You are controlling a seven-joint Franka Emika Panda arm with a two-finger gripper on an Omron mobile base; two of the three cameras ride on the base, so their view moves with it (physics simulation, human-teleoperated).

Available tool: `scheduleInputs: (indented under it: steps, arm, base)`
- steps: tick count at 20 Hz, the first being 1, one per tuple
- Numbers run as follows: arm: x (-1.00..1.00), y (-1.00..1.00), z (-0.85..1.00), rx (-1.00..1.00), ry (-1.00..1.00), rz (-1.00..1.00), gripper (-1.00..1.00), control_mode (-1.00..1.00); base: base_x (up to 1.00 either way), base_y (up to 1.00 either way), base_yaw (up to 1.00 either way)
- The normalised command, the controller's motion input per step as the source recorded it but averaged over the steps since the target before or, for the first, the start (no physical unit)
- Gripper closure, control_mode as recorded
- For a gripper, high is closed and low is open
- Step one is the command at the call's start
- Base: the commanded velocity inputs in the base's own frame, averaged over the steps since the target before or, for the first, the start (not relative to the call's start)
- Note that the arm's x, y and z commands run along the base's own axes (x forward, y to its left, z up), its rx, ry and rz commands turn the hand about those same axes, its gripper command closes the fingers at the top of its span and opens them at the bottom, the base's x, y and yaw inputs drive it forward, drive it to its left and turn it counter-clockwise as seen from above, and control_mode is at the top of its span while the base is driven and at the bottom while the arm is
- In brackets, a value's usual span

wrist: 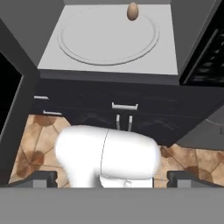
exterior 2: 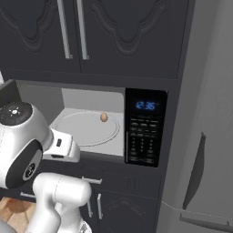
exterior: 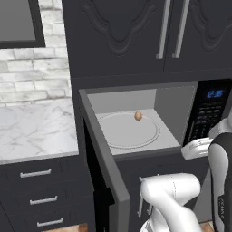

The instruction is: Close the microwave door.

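The tall grey fridge (exterior 2: 205, 136) takes the whole right side of the right base frame. Dark carved cabinet doors (exterior: 136, 31) with silver bar handles run across the top. Beneath them, mid-frame, the microwave (exterior: 136, 118) stands open, its light-grey inside bare to view. The microwave door (exterior: 102, 154) swings out toward the lower left of the left base frame, edge-on, its inner face dark. A marble counter (exterior: 31, 127) lies at the left. The keypad panel (exterior 2: 145, 127) glows blue at centre right. A round turntable (wrist: 107, 37) carries a small brown egg (wrist: 132, 11). The gripper (wrist: 111, 179) sits low in the hand frame, tips set wide apart, holding nothing
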Motion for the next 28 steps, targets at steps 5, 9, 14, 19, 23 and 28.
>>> scheduleInputs:
  steps: [5, 9, 14, 19, 23, 28]
  arm:
    - [-0.15, 0.00, 0.00, 0.00, -0.01, 0.00, -1.00, 1.00]
    - [0.00, 0.00, 0.00, 0.00, 0.00, 0.00, -1.00, 1.00]
    - [0.00, 0.00, 0.00, 0.00, 0.00, 0.00, -1.00, 1.00]
    - [0.00, 0.00, 0.00, 0.00, 0.00, 0.00, -1.00, 1.00]
    - [0.00, 0.00, 0.00, 0.00, 0.00, 0.00, -1.00, 1.00]
    - [0.00, 0.00, 0.00, 0.00, 0.00, 0.00, -1.00, 1.00]
  base:
    - [-0.62, 0.00, 0.00]
    - [-0.71, 0.00, 0.00]
    - [-0.42, -0.10, 0.01]
    - [-0.28, -0.35, 0.04]
    - [-0.03, -0.63, 0.13]
    - [-0.66, -0.17, 0.03]
